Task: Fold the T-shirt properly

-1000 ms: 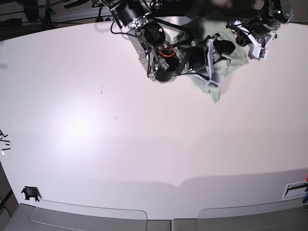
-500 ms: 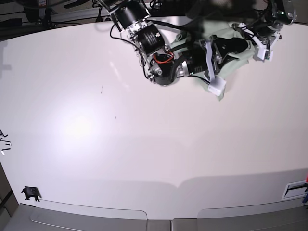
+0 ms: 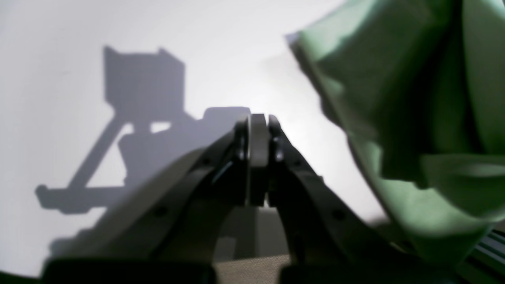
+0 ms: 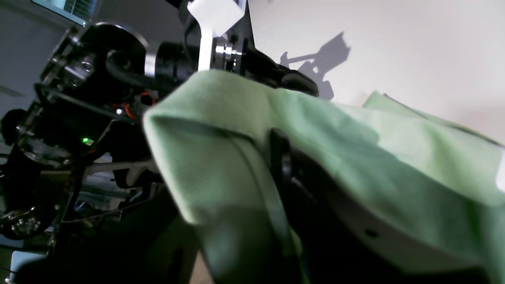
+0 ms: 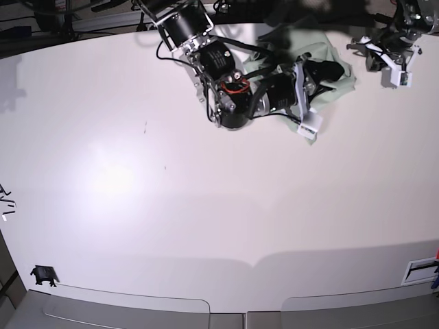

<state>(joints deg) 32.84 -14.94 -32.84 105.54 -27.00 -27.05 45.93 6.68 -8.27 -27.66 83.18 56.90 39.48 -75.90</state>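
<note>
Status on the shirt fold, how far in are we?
Early. Done: nothing folded; the pale mint-green soft fabric T-shirt lies bunched at the white table's far edge. In hand: the right end effector sits in the fabric, cloth draped over it in its wrist view. The left end effector is shut and empty, beside the shirt. Left: spread it flat, then every fold.

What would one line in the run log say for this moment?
T-shirt: bunched at table's far edge, unfolded | right tool: draped in T-shirt, grip unclear | left tool: shut, empty, beside T-shirt
</note>
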